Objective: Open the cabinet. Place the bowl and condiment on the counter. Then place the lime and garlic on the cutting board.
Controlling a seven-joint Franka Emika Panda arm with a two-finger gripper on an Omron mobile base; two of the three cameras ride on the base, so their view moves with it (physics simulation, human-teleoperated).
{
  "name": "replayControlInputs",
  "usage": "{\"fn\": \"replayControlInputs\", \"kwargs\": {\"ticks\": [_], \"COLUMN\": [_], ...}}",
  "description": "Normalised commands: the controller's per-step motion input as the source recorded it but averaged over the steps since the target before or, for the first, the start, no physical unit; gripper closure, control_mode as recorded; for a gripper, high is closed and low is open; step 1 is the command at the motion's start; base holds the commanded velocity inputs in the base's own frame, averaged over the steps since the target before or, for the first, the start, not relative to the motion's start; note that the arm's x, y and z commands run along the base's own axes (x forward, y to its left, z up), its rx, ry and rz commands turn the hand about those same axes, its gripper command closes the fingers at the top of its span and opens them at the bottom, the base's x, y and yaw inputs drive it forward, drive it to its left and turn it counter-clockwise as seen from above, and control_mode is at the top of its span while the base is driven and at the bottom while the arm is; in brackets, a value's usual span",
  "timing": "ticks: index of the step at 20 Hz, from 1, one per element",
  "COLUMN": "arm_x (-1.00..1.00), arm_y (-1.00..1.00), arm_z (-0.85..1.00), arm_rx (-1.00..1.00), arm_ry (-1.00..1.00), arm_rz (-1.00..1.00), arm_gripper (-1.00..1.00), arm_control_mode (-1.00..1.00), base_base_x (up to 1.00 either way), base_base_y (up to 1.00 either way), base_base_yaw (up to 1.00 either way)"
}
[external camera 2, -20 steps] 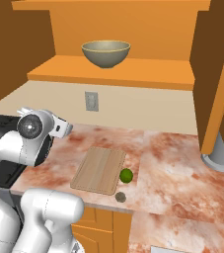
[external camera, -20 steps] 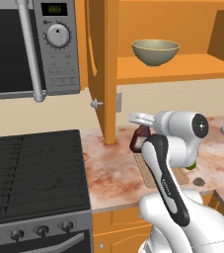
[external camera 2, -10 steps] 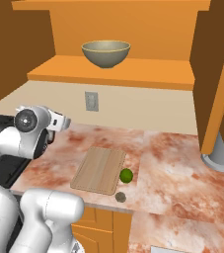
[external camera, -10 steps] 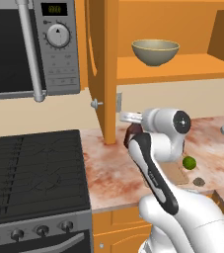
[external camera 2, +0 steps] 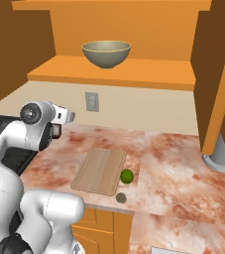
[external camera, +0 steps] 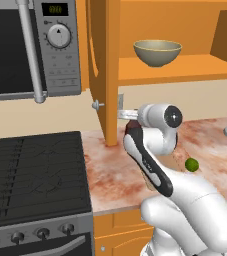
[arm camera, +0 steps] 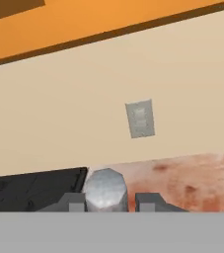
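Your claw (arm camera: 106, 201) is pinched narrow on the condiment (arm camera: 106, 187), held over the tabletop (external camera: 110, 175) near the stove (external camera: 35, 170). Its grey cap shows between the tips. Lower it upright and release only once it stands on the marbled stone, clear of the cutting board (external camera 2: 100, 170).

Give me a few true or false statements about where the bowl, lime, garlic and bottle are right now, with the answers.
1. The bowl sits on the cabinet shelf. True.
2. The lime lies inside the bowl. False: it rests at the cutting board's edge.
3. The garlic lies on the counter, off the board. True.
4. The fingers are empty. False: the gripper holds a silver-capped bottle.
5. The cabinet doors are shut. False: they stand open.
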Motion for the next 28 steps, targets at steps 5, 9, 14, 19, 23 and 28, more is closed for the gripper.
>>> {"fn": "replayControlInputs", "kwargs": {"ticks": [5, 9, 14, 19, 23, 28], "arm_x": [0.33, 0.29, 0.31, 0.27, 0.27, 0.21], "arm_y": [0.00, 0.00, 0.00, 0.00, 0.00, 0.01], "arm_z": [0.00, -0.11, -0.19, -0.23, -0.22, -0.12], "arm_rx": [-0.06, -0.04, 0.00, 0.00, 0.00, 0.00], "arm_ry": [0.00, 0.00, 0.00, 0.00, 0.00, 0.00], "arm_rz": [0.00, 0.00, 0.00, 0.00, 0.00, 0.00], "arm_gripper": [1.00, 1.00, 1.00, 1.00, 1.00, 1.00], "arm_control_mode": [-1.00, -1.00, -1.00, -1.00, -1.00, -1.00], "base_base_x": [0.00, 0.00, 0.00, 0.00, 0.00, 0.00], "base_base_y": [0.00, 0.00, 0.00, 0.00, 0.00, 0.00], "base_base_yaw": [0.00, 0.00, 0.00, 0.00, 0.00, 0.00]}}
